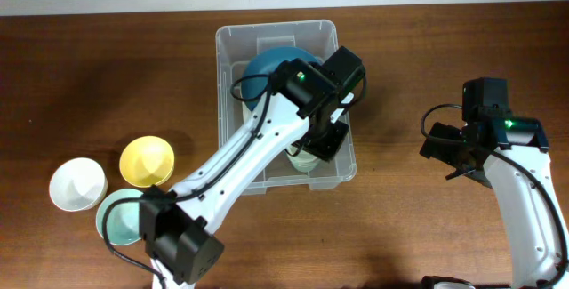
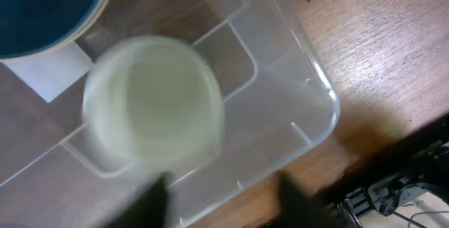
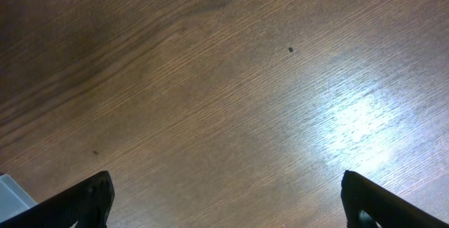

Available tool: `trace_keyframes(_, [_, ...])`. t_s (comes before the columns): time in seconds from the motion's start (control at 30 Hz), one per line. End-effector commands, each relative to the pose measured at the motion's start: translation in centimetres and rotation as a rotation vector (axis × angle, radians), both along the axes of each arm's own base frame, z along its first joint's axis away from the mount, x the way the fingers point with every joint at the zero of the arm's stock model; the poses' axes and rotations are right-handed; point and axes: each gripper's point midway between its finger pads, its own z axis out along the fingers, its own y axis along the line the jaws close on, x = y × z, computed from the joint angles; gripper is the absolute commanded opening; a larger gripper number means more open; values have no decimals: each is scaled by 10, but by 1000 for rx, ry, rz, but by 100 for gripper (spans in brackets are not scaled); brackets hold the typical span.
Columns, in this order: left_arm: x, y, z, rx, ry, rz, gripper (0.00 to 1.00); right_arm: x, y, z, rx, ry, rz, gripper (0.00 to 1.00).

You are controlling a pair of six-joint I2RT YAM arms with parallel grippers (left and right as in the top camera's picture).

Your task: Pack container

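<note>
Dark wooden table (image 1: pixel 107 76) is occupied at its far centre by the clear container (image 1: pixel 229 40), where a pale green cup (image 2: pixel 154 102), lying beneath the parted fingers of the left gripper (image 2: pixel 221 200), could be tipped if clipped on retreat, while the right gripper (image 3: pixel 228 196) is held spread wide.

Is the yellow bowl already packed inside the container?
No. The yellow bowl sits on the table, well to the left of the container and outside its walls.
</note>
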Motion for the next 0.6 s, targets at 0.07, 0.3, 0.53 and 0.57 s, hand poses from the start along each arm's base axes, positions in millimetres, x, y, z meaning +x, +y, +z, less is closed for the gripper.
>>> trace_keyframes(0.07, [12,15,-1,36,-26,38,94,-2,0,2,0,-4,4,99])
trace_keyframes(0.3, [52,118,55,112,-204,368,96,-1,0,2,0,-5,4,99])
trace_keyframes(0.53, [68,259,109,69,-313,784,99,-1,0,2,-1,-6,4,99])
trace_keyframes(0.57, [68,278,108,78,-304,835,99,-1,0,2,0,-6,4,99])
